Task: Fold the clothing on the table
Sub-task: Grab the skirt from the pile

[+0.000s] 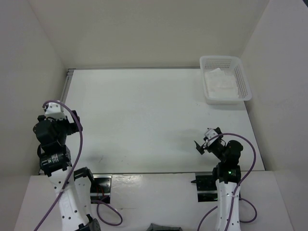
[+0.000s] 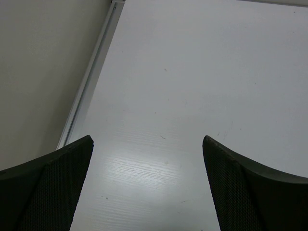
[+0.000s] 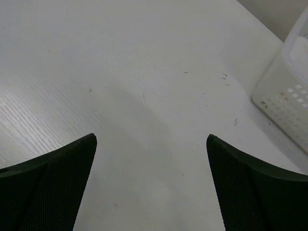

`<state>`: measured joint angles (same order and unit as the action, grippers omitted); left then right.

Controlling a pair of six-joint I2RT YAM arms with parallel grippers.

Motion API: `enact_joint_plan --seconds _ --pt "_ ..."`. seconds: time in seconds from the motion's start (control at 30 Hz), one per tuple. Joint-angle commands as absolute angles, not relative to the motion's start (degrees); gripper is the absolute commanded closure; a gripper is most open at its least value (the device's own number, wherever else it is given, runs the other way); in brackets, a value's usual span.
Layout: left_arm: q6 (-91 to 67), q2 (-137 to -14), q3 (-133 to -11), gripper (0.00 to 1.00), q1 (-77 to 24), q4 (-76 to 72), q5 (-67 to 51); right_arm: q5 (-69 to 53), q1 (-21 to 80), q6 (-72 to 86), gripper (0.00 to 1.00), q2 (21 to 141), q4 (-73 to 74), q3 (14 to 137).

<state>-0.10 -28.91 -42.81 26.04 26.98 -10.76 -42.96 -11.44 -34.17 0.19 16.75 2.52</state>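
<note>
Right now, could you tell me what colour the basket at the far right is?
White, a lattice basket; it shows best in the top external view.

**Surface finishes.** The table (image 1: 144,115) is matt white with a fine straight grain (plainest in the wrist views, where light leaves a soft sheen). Its rim (image 2: 89,82) is thin grey metal, smooth and dull. The basket (image 1: 244,83) is white moulded plastic with a faintly translucent lattice wall. The clothing (image 1: 221,83) inside it is thin white cloth, matt. The fingers (image 2: 48,192) of the left gripper (image 2: 147,142) and right gripper (image 3: 151,139) are matt black with a fine dimpled texture. The cable (image 1: 80,139) has a smooth purple sheath.
</note>
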Motion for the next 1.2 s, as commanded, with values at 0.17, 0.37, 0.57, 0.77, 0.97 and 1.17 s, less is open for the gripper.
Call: enact_joint_plan --seconds 0.17,0.37,0.57,0.77,0.97,1.17 --pt "0.62 -27.51 -44.65 0.00 25.93 25.14 -11.78 -44.12 -12.30 -35.42 0.02 -4.13 16.61 2.81" --pt "1.14 -27.51 -44.65 0.00 25.93 25.14 -12.39 -44.12 -12.30 -35.42 0.02 -4.13 16.61 2.81" --pt "1.14 -28.04 -44.65 0.00 25.93 25.66 -12.39 -43.59 -12.30 -35.42 0.02 -4.13 16.61 2.81" --pt "1.14 -26.89 -44.65 0.00 25.93 25.66 -12.39 -43.59 -12.30 -35.42 0.02 -4.13 16.61 2.81" --pt "1.14 -27.42 -44.65 0.00 25.93 25.66 -12.92 -43.59 -12.30 -35.42 0.02 -4.13 16.61 2.81" --pt "1.14 -27.42 -44.65 0.00 25.93 25.66 -12.92 -43.59 -12.30 -35.42 0.02 -4.13 16.61 2.81"
